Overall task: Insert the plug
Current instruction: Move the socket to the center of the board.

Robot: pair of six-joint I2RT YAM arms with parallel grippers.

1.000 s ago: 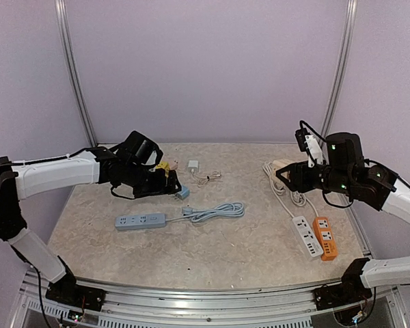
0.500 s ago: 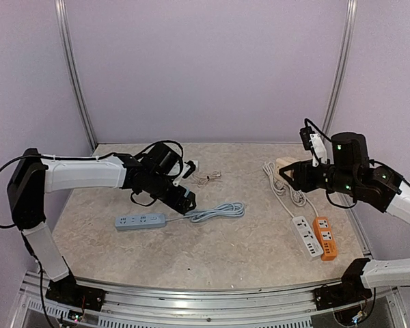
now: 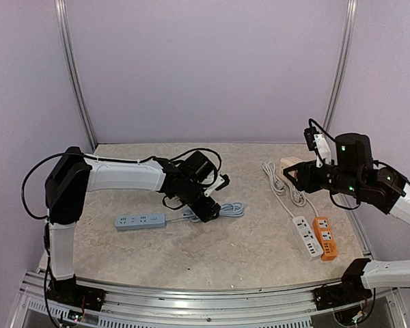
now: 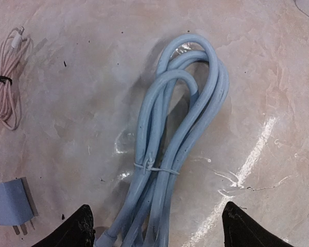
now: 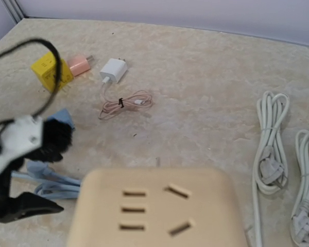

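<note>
My left gripper (image 3: 210, 210) is open and empty, low over the coiled blue cable (image 3: 222, 210) of the blue power strip (image 3: 140, 221). In the left wrist view the gripper (image 4: 162, 229) straddles the tied cable bundle (image 4: 180, 128), its black fingertips (image 4: 82, 229) to either side. A blue plug adapter (image 4: 10, 203) lies to the left of it. My right gripper (image 3: 292, 175) hovers at the right and is shut on a beige socket block (image 3: 288, 168). The block fills the lower right wrist view (image 5: 154, 211), with its slots facing the camera and the fingers hidden.
A yellow adapter (image 5: 51, 69), a pink adapter (image 5: 80, 64), a white charger (image 5: 113, 69) and a pink cable (image 5: 126, 103) lie at the back. White cables (image 3: 283, 188), a white power strip (image 3: 306, 236) and an orange one (image 3: 325, 238) lie on the right.
My left arm has swung right, from the adapters at the back left to over the blue cable coil. My right gripper has drifted slightly right with the beige block.
</note>
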